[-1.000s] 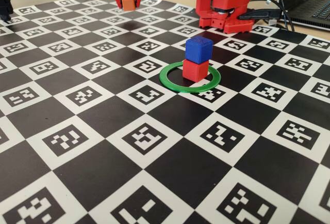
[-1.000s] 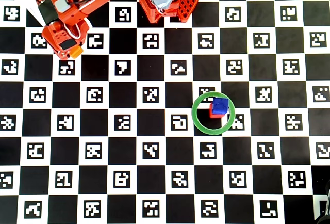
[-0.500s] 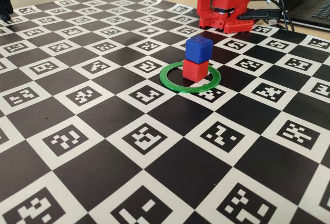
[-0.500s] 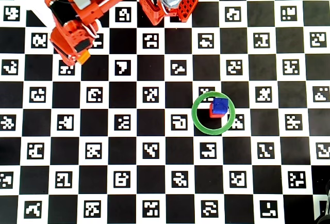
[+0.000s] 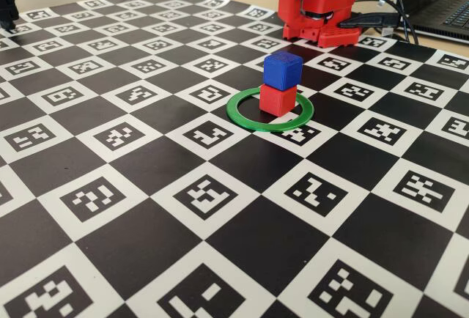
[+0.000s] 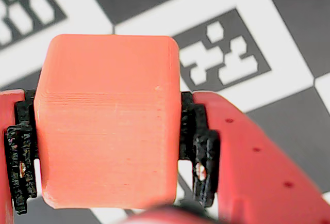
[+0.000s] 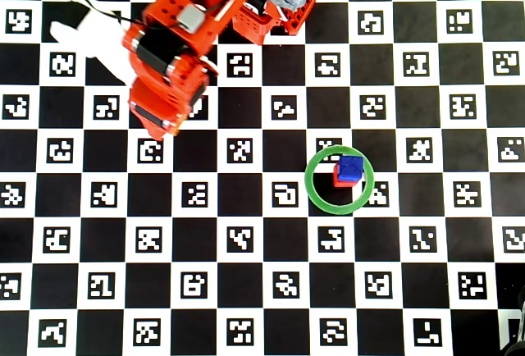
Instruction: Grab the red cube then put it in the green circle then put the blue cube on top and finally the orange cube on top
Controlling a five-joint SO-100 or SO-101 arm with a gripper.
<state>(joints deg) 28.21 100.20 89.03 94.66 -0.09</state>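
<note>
orange plastic fills the wrist view: the orange cube (image 6: 108, 121) sits squeezed between the two red fingers of the gripper (image 6: 108, 154), black pads (image 6: 198, 146) pressed flat against its left and right sides, so the claw is closed just to the cube's width, holding it above the checkered marker board (image 6: 268, 84).

taking the green circle (image 7: 339, 180) as landmark in the overhead view, the red cube (image 7: 341, 178) rests inside it, slightly right of its centre, with the blue cube (image 7: 351, 166) stacked on top, a little twisted in the fixed view. the red arm (image 7: 176, 52) reaches out well up and left of the ring, far from the stack.
</note>
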